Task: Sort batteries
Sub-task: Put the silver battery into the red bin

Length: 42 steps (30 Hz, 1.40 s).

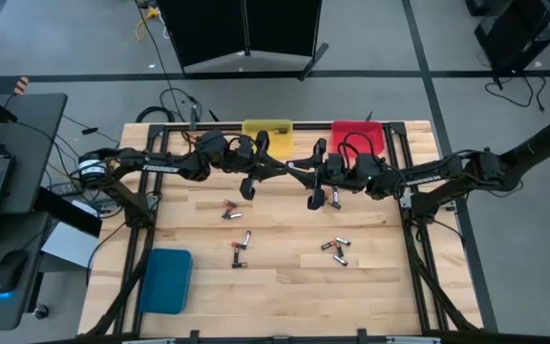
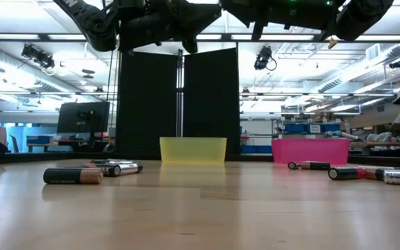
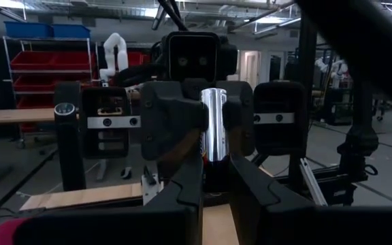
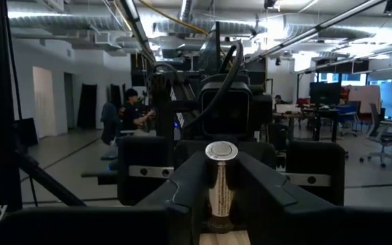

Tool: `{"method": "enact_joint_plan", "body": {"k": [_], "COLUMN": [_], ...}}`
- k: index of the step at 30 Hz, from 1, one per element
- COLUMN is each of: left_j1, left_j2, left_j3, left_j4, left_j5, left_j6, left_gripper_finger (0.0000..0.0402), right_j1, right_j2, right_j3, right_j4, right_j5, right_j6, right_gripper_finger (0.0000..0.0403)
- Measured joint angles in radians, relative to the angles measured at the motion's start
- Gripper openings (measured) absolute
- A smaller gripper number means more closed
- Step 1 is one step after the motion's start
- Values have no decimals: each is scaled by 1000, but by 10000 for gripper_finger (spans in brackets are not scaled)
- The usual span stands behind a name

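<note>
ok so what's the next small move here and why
Probably don't open the left claw yet: it grips the battery high above the table, the right claw sits around the same battery, and whether that one grips firmly isn't clear.

Two bins [image 1: 267, 128] stand side by side at the table's [image 1: 285, 287] far edge; batteries [image 1: 334, 250] lie scattered before them.

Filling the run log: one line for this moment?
left gripper: shut on silvery battery, raised mid-table | right gripper: around same battery, facing left | loose batteries: on table | phase: handover
</note>
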Motion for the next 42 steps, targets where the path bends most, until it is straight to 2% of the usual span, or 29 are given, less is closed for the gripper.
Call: {"method": "enact_joint_plan", "body": {"k": [12, 19, 26, 31, 35, 38, 42], "left_j1": [1, 2, 2, 2, 2, 2, 1], "left_j2": [-2, 2, -4, -69, -134, -161, -166], "left_j3": [0, -2, -2, -2, -2, -2, -2], "left_j4": [-25, -105, -199, -367, -527, -627, -752], "left_j5": [-15, -34, -82, -167, -263, -296, -296], "left_j6": [3, 7, 107, 216, 293, 302, 288], "left_gripper_finger": [51, 129, 144, 146, 146, 147, 147], "right_j1": [0, 0, -17, -59, -125, -204, -346], "right_j2": [0, -2, -45, -168, -279, -334, -342], "right_j3": [-1, 1, 0, 0, 0, 0, 0], "right_j4": [-2, 10, -42, -268, -518, -714, -946], "right_j5": [10, 63, 93, 214, 329, 395, 406], "right_j6": [-19, -43, -57, -73, -44, 19, 145], "right_gripper_finger": [69, 64, 64, 64, 64, 64, 64]}}
